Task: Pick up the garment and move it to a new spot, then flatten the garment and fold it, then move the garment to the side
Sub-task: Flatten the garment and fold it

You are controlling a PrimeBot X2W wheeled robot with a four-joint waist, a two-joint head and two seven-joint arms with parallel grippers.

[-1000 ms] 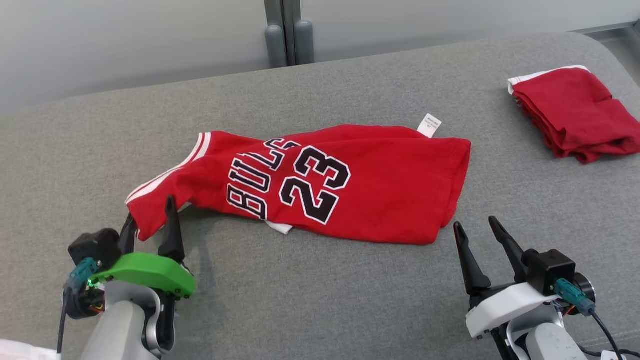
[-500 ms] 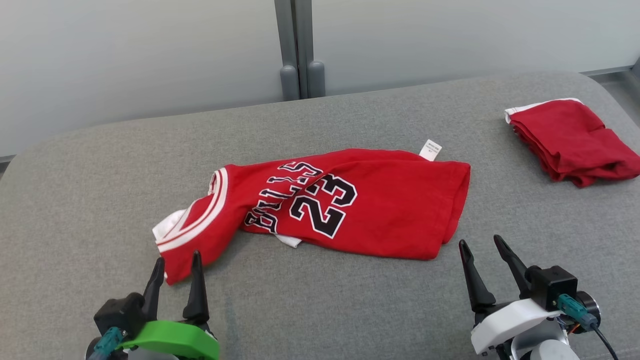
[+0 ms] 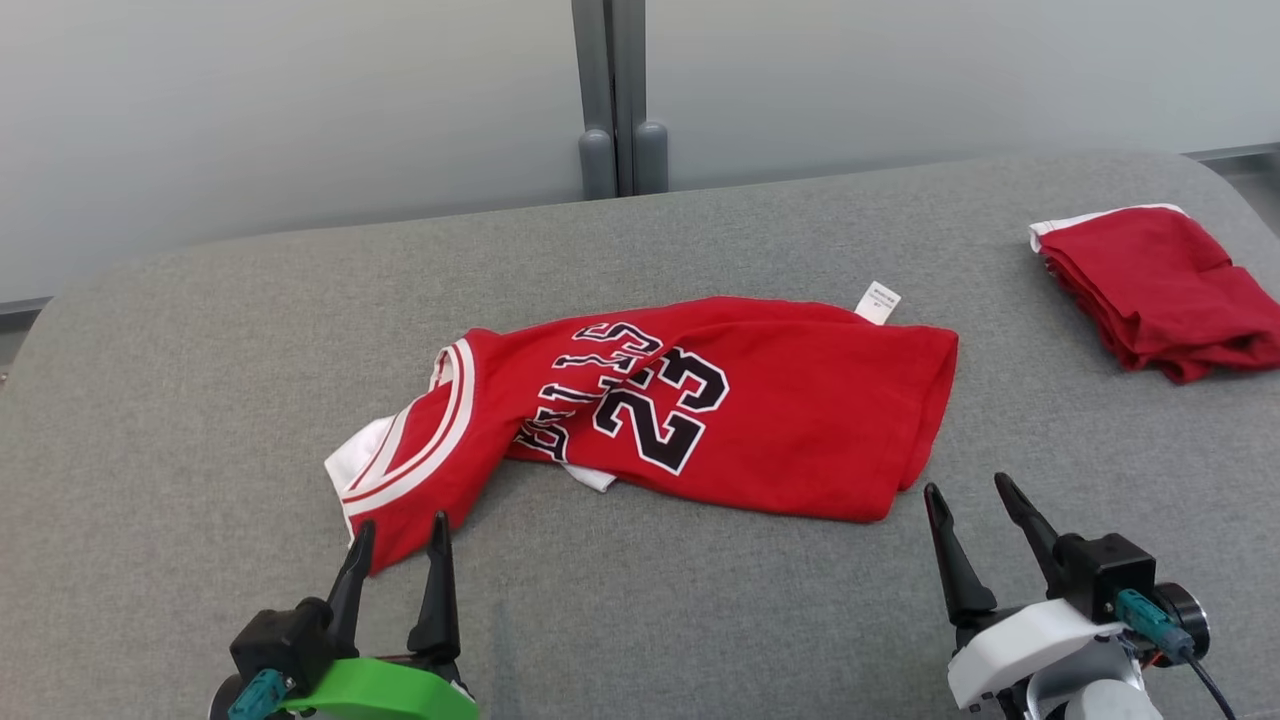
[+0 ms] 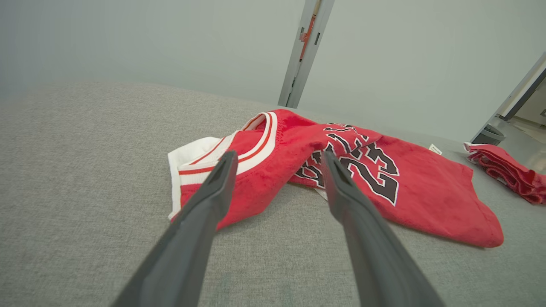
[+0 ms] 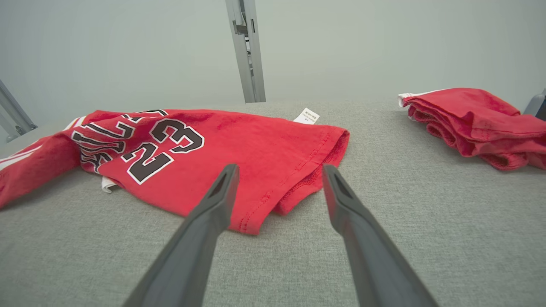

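- The grey fabric-covered counter [image 3: 200, 400] is carrying everything, and its bare stretch toward 9 o'clock is leaving room for spreading.
- The red basketball jersey [image 3: 800, 420], printed with a black-and-white "23", is lying at the centre of the counter. Its hem is pointing toward 3 o'clock and its white-striped shoulder end is bunching toward 8 o'clock, creasing the lettering. Flattening looks like the step in hand.
- The folded red garment [image 3: 1160, 290] is sitting well apart at 2 o'clock, clear of the work.
- The left gripper [image 3: 404, 521] is hovering at 7 o'clock with its fingers spread and empty, tips just beside the jersey's shoulder tip. The right gripper [image 3: 965, 483] is waiting at 5 o'clock, fingers equally spread and empty, near the hem corner.
- To flatten well, each gripper should be pinching the cloth edge at its own end. The two should then be drawing toward 9 and 3 o'clock together, keeping low so the creases pull out instead of dragging the whole piece.
- The white label [image 3: 879, 302] is sticking out at the jersey's 1 o'clock corner.
- A second ago the left fingers were standing around the shoulder strap, with the jersey stretched and its lettering flat. Now the strap is lying released and slumping back. The head camera has also shifted, so the jersey's drift across the frame is partly the camera's.
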